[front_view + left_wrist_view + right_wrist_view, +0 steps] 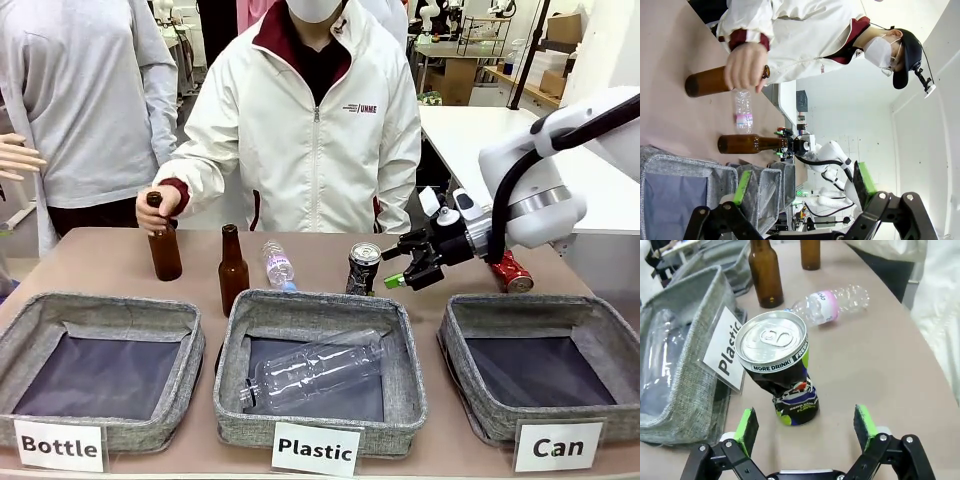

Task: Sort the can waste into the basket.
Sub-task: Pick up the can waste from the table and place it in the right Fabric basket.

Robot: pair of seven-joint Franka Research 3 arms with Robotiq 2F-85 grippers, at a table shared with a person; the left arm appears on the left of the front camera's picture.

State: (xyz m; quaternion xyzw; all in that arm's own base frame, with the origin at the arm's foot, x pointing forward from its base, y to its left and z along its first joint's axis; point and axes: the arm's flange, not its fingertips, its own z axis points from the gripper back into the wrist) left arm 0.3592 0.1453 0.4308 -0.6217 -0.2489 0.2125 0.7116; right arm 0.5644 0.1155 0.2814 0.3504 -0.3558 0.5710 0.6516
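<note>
Two cans outstanding, neither in the grey felt basket carded "Can" [470,335]. Item in hand: black dented metal drink can with silver top [363,267], upright on the brown table [90,262]. The right gripper [415,268] is at its 3 o'clock, spread wide, empty and short of contact. Handling advice: the can sits toward 11 o'clock of the jaw gap in the right wrist view, so centre first, then advance. Clamp gently on the crumpled body, which may slip. The red dented can [512,272] lies behind the wrist. Obstructions: the grey "Plastic" basket [300,302] rim touches or nearly touches the black can at 7 o'clock. Also listed: small clear plastic bottle [279,265] and brown glass bottle [232,268] at the can's 9 o'clock. Left gripper [802,186]: released, empty.
</note>
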